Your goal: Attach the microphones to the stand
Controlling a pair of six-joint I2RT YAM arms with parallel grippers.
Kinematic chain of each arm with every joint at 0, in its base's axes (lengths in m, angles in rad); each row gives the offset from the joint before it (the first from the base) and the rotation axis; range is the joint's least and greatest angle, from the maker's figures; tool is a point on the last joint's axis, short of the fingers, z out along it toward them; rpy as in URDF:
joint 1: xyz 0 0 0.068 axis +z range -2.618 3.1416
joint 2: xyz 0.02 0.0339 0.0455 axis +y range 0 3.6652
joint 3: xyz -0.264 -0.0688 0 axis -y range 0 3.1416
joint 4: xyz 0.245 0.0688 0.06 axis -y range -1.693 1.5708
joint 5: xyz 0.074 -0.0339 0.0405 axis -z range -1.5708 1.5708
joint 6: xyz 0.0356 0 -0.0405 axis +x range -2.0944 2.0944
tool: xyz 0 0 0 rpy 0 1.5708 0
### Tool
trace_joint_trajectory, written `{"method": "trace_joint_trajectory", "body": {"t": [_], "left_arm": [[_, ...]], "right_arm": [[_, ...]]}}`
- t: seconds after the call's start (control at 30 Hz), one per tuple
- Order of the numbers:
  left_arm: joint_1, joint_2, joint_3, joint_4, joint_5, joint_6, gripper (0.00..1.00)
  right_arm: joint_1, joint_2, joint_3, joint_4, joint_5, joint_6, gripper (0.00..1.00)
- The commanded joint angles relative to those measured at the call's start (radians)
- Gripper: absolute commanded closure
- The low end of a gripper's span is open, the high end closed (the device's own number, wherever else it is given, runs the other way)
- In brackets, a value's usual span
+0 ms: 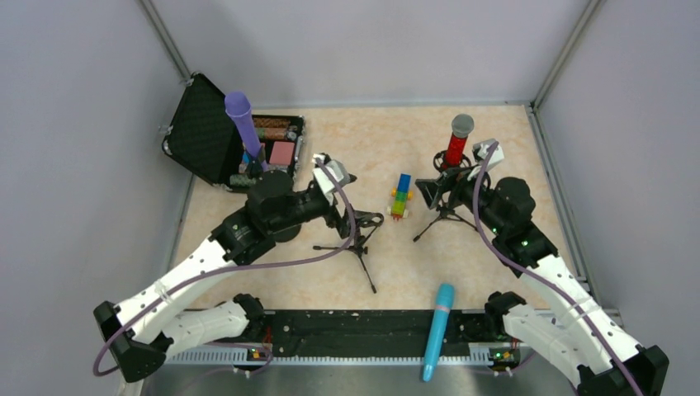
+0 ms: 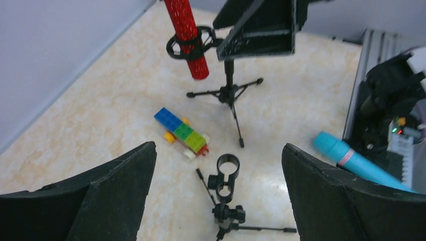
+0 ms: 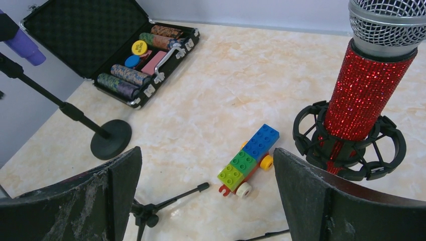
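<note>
Marbled tabletop (image 1: 371,148) bears cyan microphone (image 1: 437,330) lying flat, axis near-to-far.

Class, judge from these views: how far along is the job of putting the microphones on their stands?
Done: the purple microphone and red microphone sit in stands. In hand: nothing; the left gripper and right gripper are open and empty. Left: the cyan microphone lies at the near edge, and the tripod stand has an empty clip.

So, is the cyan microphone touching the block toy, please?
Apart: the top view shows a wide gap between the cyan microphone and the block toy.
</note>
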Motion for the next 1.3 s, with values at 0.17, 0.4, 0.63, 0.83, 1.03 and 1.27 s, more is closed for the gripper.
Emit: {"method": "trace_joint_trajectory", "body": {"t": [0.17,0.4,0.63,0.83,1.03,1.27], "left_arm": [[-0.04,0.021,-0.056,0.253,0.124,-0.388,0.01],[-0.182,0.245,-0.017,0.231,0.065,-0.44,0.01],[-0.327,0.498,0.075,0.197,-0.069,-0.496,0.01],[-0.429,0.699,0.151,0.143,-0.124,-0.633,0.01],[-0.521,0.835,0.212,0.118,-0.252,-0.713,0.01],[-0.602,0.952,0.356,-0.097,-0.397,-0.771,0.01]], "right_arm": [[-0.006,0.007,-0.003,0.048,-0.041,0.04,0.01],[-0.006,0.027,0.011,0.047,-0.028,0.04,0.01],[-0.005,0.017,0.039,0.0,0.071,0.038,0.01],[-0.005,-0.053,0.042,-0.035,0.248,0.046,0.01],[-0.005,-0.149,0.028,-0.039,0.379,0.039,0.01],[-0.006,-0.201,0.023,-0.038,0.458,0.038,0.01]]}}
